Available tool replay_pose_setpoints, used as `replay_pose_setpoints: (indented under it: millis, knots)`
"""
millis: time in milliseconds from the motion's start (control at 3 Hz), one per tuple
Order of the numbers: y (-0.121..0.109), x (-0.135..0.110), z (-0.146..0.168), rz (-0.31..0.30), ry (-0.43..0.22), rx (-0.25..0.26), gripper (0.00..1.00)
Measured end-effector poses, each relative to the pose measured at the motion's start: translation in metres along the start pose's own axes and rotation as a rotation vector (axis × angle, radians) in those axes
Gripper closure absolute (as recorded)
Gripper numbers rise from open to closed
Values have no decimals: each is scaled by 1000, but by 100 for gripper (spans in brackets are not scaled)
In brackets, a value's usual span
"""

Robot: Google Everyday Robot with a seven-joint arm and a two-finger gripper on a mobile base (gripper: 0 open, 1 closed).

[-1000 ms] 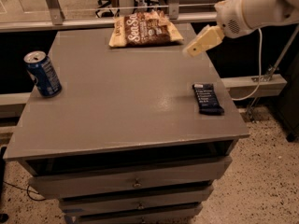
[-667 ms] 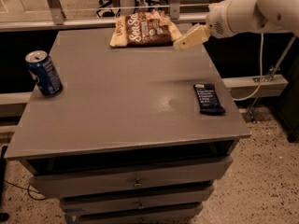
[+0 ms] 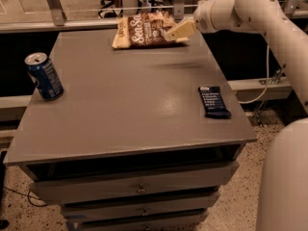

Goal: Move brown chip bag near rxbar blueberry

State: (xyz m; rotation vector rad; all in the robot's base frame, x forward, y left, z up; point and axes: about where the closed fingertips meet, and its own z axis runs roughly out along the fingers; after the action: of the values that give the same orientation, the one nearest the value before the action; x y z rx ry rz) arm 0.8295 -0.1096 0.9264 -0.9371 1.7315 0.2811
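Observation:
The brown chip bag [image 3: 144,30] lies flat at the far edge of the grey table [image 3: 125,105], with white script lettering and cream-yellow ends. The rxbar blueberry [image 3: 214,101], a small dark navy wrapper with white text, lies near the table's right edge, well in front of the bag. My gripper [image 3: 177,31] reaches in from the right on a white arm and hovers over the right end of the bag, close to it.
A blue soda can [image 3: 44,76] stands upright near the table's left edge. Drawers run below the table front. A metal railing and glass sit behind the table's far edge. A cable hangs at the right.
My gripper has moved left, from near the table's far right corner to over the right end of the chip bag. The bag, bar and can have not moved.

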Motion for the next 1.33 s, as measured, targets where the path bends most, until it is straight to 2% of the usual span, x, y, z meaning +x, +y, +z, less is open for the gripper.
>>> replay_pose_setpoints:
  millis: [333,1000,1333]
  knots:
    - [-3,2,33,-3,5,-29,0]
    - [0,13,76,15,21,-75,0]
    - [7,15,93,17,25,-106,18]
